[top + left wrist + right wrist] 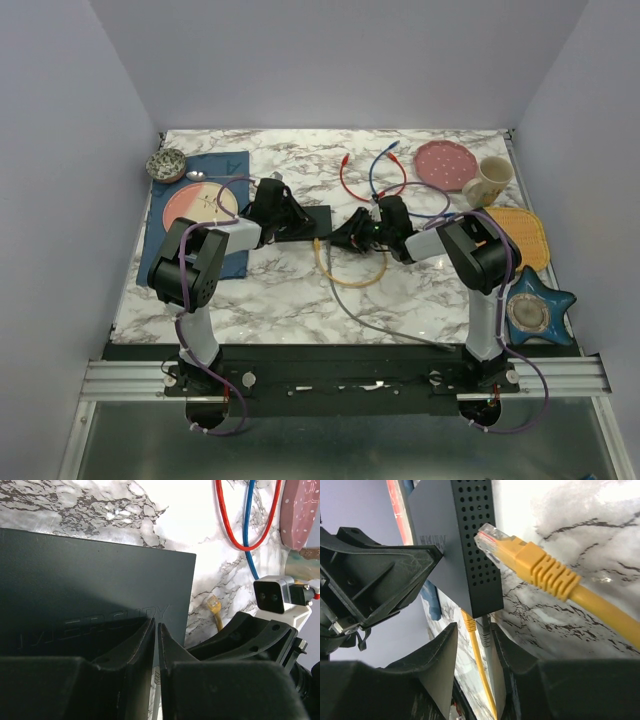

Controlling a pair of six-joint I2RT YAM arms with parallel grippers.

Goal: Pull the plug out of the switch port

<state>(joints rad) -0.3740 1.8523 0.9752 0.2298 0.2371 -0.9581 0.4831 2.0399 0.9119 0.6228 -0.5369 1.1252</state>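
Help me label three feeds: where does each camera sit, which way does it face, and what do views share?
Top external: high behind the bases, looking down at the marble table; left arm and right arm show.
Left wrist: on the left arm, looking across the switch top; left gripper at the bottom.
Right wrist: on the right arm, facing the switch's vented side and a loose yellow plug; right gripper below.
Both wrist views share the switch; each catches the other arm.
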